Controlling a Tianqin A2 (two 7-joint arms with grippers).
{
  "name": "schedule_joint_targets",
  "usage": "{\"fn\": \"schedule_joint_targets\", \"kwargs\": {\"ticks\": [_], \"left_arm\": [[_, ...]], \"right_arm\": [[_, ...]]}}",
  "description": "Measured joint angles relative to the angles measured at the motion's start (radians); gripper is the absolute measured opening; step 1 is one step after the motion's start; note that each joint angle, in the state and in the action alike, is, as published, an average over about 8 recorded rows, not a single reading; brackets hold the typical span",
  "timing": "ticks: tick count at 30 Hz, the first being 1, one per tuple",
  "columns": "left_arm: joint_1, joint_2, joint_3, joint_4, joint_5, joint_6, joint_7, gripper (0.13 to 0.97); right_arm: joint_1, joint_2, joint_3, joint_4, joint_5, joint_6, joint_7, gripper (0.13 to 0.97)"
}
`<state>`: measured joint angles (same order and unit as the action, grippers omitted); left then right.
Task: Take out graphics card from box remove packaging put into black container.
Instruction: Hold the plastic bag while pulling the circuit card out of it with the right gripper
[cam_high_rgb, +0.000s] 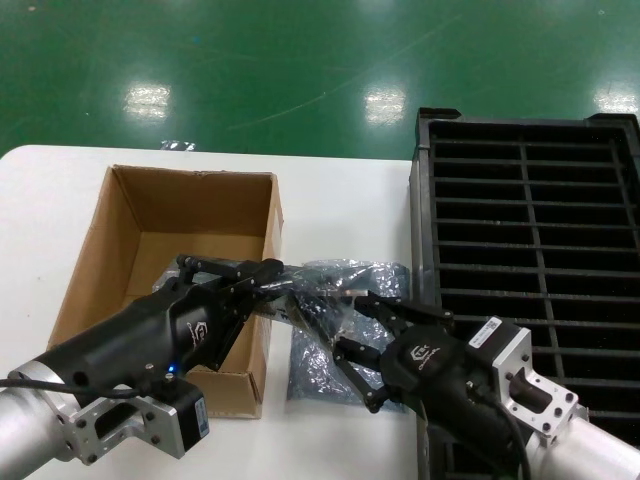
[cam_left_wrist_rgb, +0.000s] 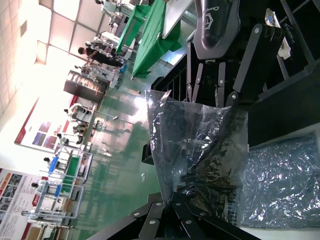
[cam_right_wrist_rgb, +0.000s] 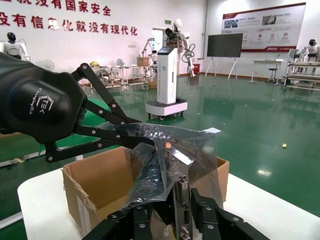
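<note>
The graphics card (cam_right_wrist_rgb: 182, 189) is held off the table, its silver bracket with ports pointing at my right wrist camera. My right gripper (cam_high_rgb: 348, 322) (cam_right_wrist_rgb: 184, 209) is opening around that bracket end. The crinkled packaging (cam_high_rgb: 330, 283) (cam_left_wrist_rgb: 200, 145) (cam_right_wrist_rgb: 165, 150) still covers the rest of the card. My left gripper (cam_high_rgb: 284, 283) (cam_left_wrist_rgb: 186, 199) is shut on the bag's far end, over the right wall of the brown box (cam_high_rgb: 150, 215) (cam_right_wrist_rgb: 95, 185). The black container (cam_high_rgb: 520, 128) stands at the right, beside my right arm.
A flatter bluish-grey bag (cam_high_rgb: 315, 372) (cam_left_wrist_rgb: 285, 185) lies on the white table (cam_high_rgb: 340, 175) beneath the two grippers, between the box and the container. The table's far edge meets a green floor.
</note>
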<state>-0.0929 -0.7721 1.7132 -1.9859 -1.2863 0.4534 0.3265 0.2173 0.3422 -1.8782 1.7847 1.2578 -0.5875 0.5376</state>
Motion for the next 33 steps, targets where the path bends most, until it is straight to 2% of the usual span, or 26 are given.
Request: {"fn": "schedule_joint_targets", "kwargs": {"ticks": [5,15,23,33], "left_arm": [[0.000,0.000,0.000,0.000,0.000,0.000,0.000,0.138],[0.000,0.000,0.000,0.000,0.000,0.000,0.000,0.138],[0.000,0.000,0.000,0.000,0.000,0.000,0.000,0.138],[0.000,0.000,0.000,0.000,0.000,0.000,0.000,0.138]], "right_arm": [[0.004,0.001,-0.001,-0.006,0.005,0.004,0.001,0.341],[0.027,-0.011,-0.019,-0.034,0.017,0.004,0.004,0.341],[0.042,-0.018,-0.038,-0.060,0.028,0.006,-0.005,0.718],[0.037,-0.021,-0.043,-0.055,0.016,0.011,0.008,0.691]]}}
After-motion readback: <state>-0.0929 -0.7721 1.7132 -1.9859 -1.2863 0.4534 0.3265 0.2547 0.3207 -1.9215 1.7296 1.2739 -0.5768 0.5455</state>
